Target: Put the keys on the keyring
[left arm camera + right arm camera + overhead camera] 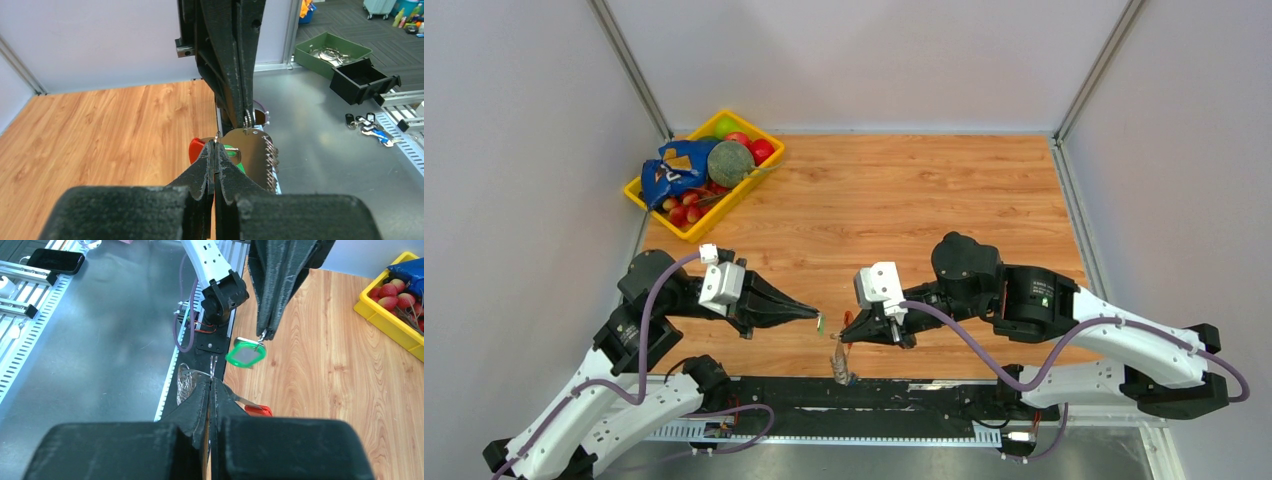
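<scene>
Dangling the keyring (839,364) high by the near edge of the table (944,200), from the right gripper (854,328). Keeping those jaws pressed fully together on nothing more than the thin wire ring, with the silvery chain hanging below and the red clip just beside the fingertips.

Pinching the green-capped key (245,356) in the left gripper (215,146), with jaws likewise shut tight on only the tiny loop at the key's head. Leaving the key hanging free just left of the keyring, close to it but seemingly not yet touching.

Risking a slip on both sides: gripping so little metal, and so probably allowing key or ring to twist or drop under any sideways push. Risking a missed threading as well, with the ring's opening hidden behind the fingers and both pieces free to swing. Risking, lastly, a fall over the near edge and out of reach, working this close to it.

Counting near to far:
- one keyring
- one green-capped key
- two grippers, both closed
- no blue-capped key showing on the table
- at the far left, one yellow crate (692,232) of mixed fruit, heaped too closely for counting
</scene>
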Robot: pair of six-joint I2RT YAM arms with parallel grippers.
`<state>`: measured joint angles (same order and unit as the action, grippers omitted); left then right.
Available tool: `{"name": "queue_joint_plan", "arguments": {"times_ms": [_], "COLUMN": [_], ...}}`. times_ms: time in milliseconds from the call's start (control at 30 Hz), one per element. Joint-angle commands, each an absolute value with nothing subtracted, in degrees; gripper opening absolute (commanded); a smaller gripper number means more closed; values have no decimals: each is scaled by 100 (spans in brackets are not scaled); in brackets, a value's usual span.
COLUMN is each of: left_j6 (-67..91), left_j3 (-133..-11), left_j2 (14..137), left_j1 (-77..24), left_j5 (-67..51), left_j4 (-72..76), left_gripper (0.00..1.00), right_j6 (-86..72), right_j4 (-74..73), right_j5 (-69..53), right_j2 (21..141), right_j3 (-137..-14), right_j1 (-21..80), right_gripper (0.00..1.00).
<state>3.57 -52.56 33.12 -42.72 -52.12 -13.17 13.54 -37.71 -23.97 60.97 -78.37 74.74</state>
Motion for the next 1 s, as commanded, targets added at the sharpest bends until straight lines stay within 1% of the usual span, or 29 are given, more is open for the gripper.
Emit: {"name": "queue_joint_plan", "arguments": {"times_ms": [0,600,967], "left_j6": [333,321,229], "left_j3": [-5193,-5111,-5051], "left_j2": [3252,3156,3057], "left_j1": [-4263,-4263,-4263], "left_j5": [-5460,-5417,-5496], "left_j4": [-993,-923,-976], "left_gripper": [0,0,0], "right_j6": [1279,1260,1081], "right_j4": [-3265,-3085,-2900], "right_j5": [-2352,-2536,-2435], "right_j2": [6137,6414,6333], "right_j3": [-8129,-8194,-8173], "right_j1": [7344,7202,7114], "right_gripper": [0,0,0]}}
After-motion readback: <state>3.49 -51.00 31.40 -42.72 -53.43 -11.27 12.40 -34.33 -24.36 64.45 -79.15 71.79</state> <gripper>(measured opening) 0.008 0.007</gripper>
